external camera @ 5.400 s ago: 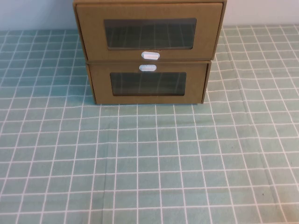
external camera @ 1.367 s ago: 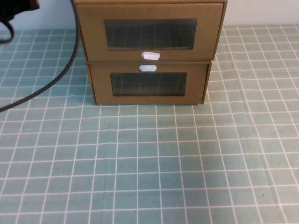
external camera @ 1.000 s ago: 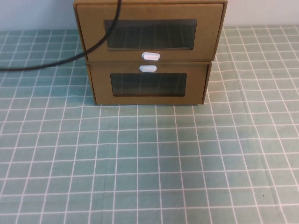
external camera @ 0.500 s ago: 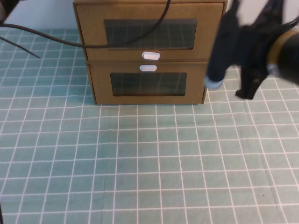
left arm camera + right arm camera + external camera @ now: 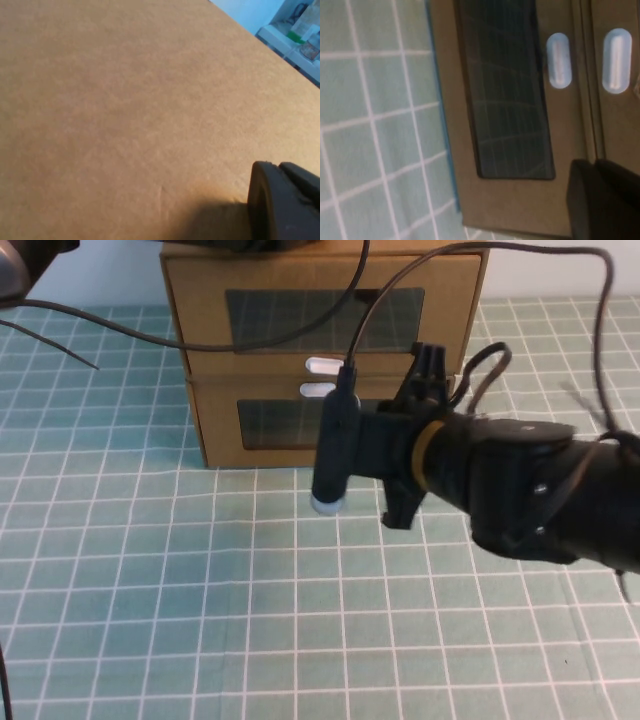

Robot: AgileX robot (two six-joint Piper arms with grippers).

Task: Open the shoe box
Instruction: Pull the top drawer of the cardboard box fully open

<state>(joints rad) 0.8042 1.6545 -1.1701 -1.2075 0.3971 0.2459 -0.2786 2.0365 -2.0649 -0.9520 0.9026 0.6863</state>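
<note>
Two stacked shoe boxes [image 5: 320,310] sit at 12 o'clock on the checked cloth [image 5: 150,590]. My right gripper [image 5: 602,200] hangs at 6 o'clock of the lower box [image 5: 225,430], clenched and holding nothing. My left gripper [image 5: 282,200] is over the top lid; I can't tell its state.

Risks: clenched, I'd likely miss the small pull tab [image 5: 318,390] and shove the light stack back. The cable [image 5: 150,335] across the front could snag.

Matte brown cardboard, dark clear window [image 5: 285,422], glossy white oval tabs.

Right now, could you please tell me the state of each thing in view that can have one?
upper shoe box: closed.
lower shoe box: closed, its handle untouched.
right tool: shut, holding nothing, hovering in front of the lower shoe box.
left tool: close over plain brown cardboard, apparently the upper shoe box's top; nothing seen in it.
</note>
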